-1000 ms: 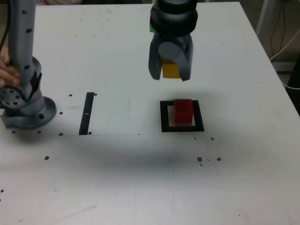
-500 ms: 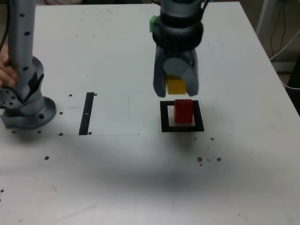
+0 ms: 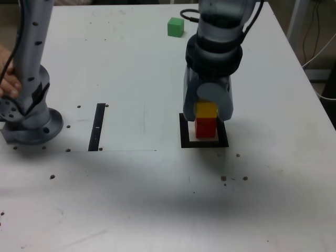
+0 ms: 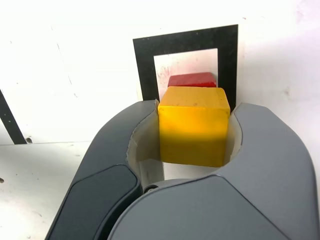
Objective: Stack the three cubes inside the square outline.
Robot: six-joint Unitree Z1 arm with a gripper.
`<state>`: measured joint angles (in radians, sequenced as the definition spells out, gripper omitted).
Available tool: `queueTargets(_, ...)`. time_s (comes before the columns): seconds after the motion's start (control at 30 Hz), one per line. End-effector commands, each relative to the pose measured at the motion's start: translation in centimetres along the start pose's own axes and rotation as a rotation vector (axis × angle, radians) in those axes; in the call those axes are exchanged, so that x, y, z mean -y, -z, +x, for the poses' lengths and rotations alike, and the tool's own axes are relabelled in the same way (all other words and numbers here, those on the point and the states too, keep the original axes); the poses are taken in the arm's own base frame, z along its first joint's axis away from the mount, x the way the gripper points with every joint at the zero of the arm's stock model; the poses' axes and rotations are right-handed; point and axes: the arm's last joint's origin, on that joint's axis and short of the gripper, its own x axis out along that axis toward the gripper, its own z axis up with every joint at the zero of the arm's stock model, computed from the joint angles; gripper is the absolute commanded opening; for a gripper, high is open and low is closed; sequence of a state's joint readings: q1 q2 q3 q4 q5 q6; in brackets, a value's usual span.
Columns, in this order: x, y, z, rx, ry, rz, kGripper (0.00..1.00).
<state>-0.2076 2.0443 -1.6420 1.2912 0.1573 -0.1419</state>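
The red cube (image 3: 206, 127) sits inside the square outline (image 3: 183, 137) right of the table's middle in the exterior view. My gripper (image 3: 207, 111) is shut on the yellow cube (image 3: 206, 109), which is directly on top of the red cube or just above it; I cannot tell if they touch. In the wrist view the yellow cube (image 4: 194, 125) fills the space between the grey fingers (image 4: 125, 150), with the red cube (image 4: 192, 79) and the square outline (image 4: 145, 65) showing beyond it. The green cube (image 3: 176, 27) lies alone at the far side of the table.
A thin black strip (image 3: 97, 127) lies on the table toward the exterior view's left. The arm's grey base (image 3: 29, 123) stands at the left edge, and a person's hand (image 3: 6, 84) rests beside it. Small dark specks dot the tabletop.
My gripper has carried the yellow cube down and toward the camera, from above the table behind the outline to over the red cube. The green cube has come into sight behind the arm.
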Motion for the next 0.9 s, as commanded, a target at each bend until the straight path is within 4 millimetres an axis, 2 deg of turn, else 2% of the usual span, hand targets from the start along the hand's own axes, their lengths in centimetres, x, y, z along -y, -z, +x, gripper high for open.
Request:
queueTargets(0.0,0.09,-0.24,0.23,-0.004,-0.004,-0.001,0.35)
queueTargets(0.87,0.30,-0.30,1.18,-0.031,0.001,-0.009,0.36)
